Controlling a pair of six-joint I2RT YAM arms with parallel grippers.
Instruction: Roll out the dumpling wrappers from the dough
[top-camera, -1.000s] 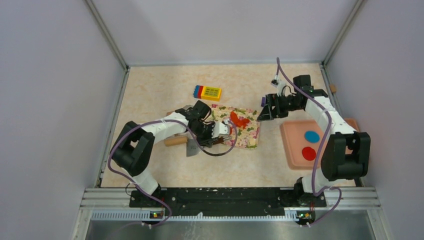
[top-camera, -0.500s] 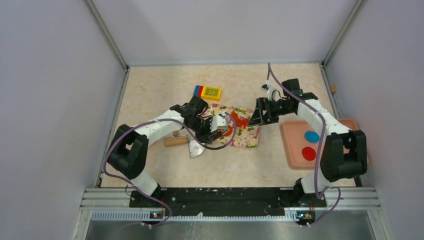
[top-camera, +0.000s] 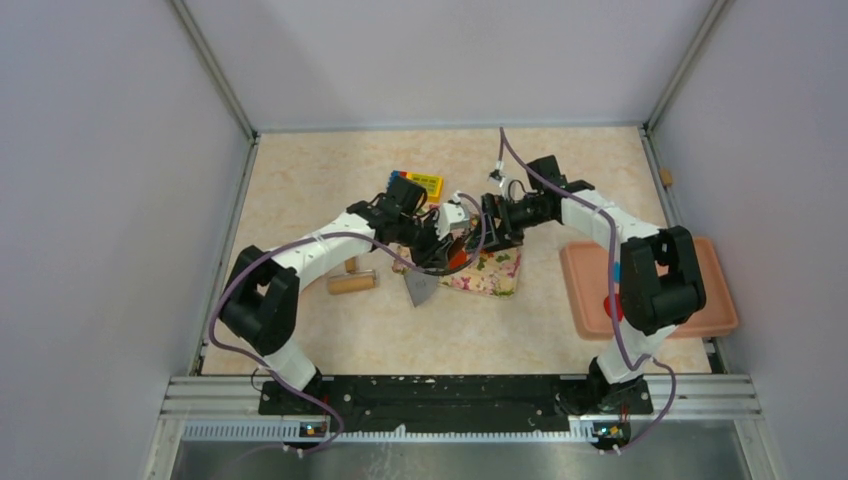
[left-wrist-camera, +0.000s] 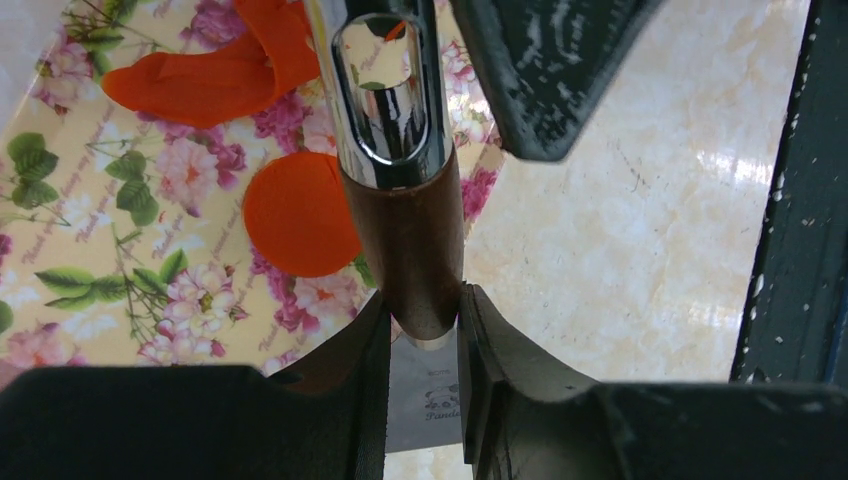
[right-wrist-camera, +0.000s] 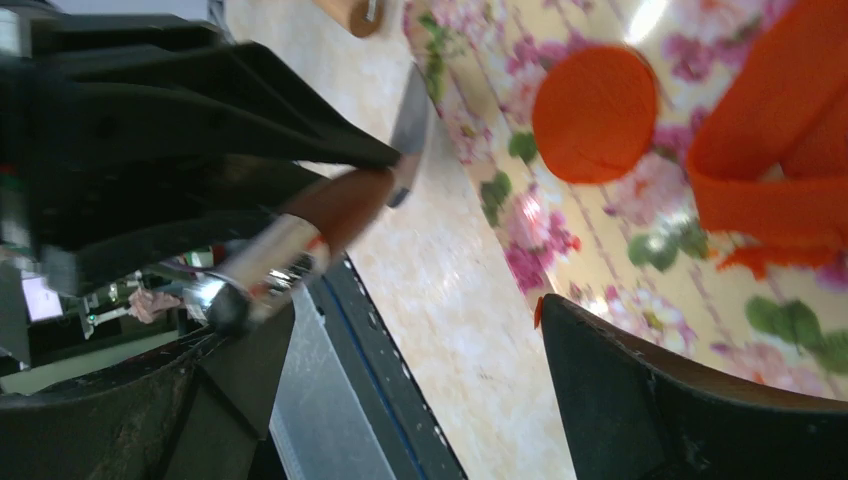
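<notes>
The left fingers (left-wrist-camera: 345, 375) are closed on the wooden handle of a knife (left-wrist-camera: 405, 250). The right fingers (right-wrist-camera: 640, 400) stand wide apart and hold nothing, above the flowered cloth (right-wrist-camera: 600, 250) near the dough (right-wrist-camera: 770, 180).

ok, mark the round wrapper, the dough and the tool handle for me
round wrapper (left-wrist-camera: 300, 215), left wrist view, centre of the flat disc.
dough (left-wrist-camera: 205, 78), left wrist view, middle of the folded mass.
tool handle (left-wrist-camera: 410, 250), left wrist view, brown wooden part.

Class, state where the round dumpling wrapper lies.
Left wrist view: the dumpling wrapper lies on the floral cloth, left of the wooden tool handle, below the dough.
</notes>
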